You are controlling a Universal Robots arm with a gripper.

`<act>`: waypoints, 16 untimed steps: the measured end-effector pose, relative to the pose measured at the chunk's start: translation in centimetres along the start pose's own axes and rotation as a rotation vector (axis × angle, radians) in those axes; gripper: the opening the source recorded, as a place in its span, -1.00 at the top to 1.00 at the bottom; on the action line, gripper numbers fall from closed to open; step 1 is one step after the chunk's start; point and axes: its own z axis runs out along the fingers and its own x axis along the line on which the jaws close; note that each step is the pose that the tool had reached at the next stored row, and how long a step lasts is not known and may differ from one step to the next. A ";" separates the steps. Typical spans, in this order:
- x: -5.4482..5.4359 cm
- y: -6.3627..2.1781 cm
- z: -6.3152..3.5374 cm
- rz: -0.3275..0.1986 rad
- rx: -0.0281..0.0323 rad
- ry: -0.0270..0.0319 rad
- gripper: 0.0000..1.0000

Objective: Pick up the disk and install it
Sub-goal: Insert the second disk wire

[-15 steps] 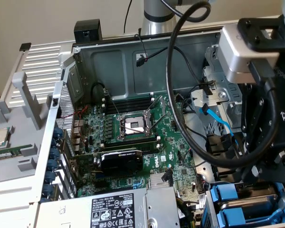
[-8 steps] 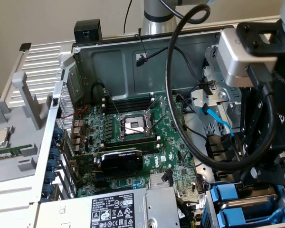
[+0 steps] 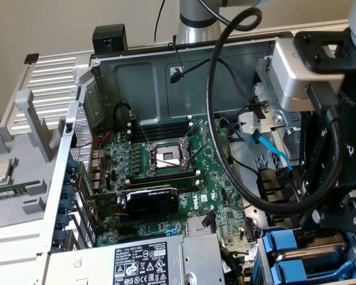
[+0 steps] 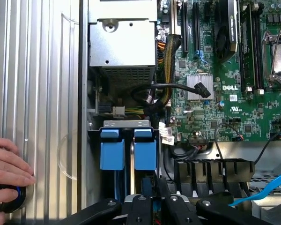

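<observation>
The disk (image 4: 145, 154) stands on edge in the drive bay of the open computer case, and its blue plastic frame is the part that shows. A second blue frame (image 4: 109, 150) sits in the slot beside it. My gripper (image 4: 152, 208) has its black fingers (image 4: 174, 206) drawn close together in line with the disk's end, shut on nothing. In the exterior view the disk (image 3: 285, 242) is at the lower right. My gripper (image 3: 327, 228) hangs right over the bay, its tips hidden behind the wrist.
The Dell motherboard (image 3: 166, 178) fills the case floor, with the grey power-supply box (image 3: 142, 261) beside the bay. A blue cable (image 4: 267, 187) and black cables (image 3: 225, 148) run close to my gripper. A person's hand (image 4: 7, 164) rests on a dark round button (image 4: 9, 199).
</observation>
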 end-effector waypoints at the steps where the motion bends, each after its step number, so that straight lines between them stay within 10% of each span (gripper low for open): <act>1: 0.0 0.00 0.00 0.000 0.0000 0.0001 0.66; 16: -0.1 -0.04 0.31 0.002 0.0012 -0.0083 0.66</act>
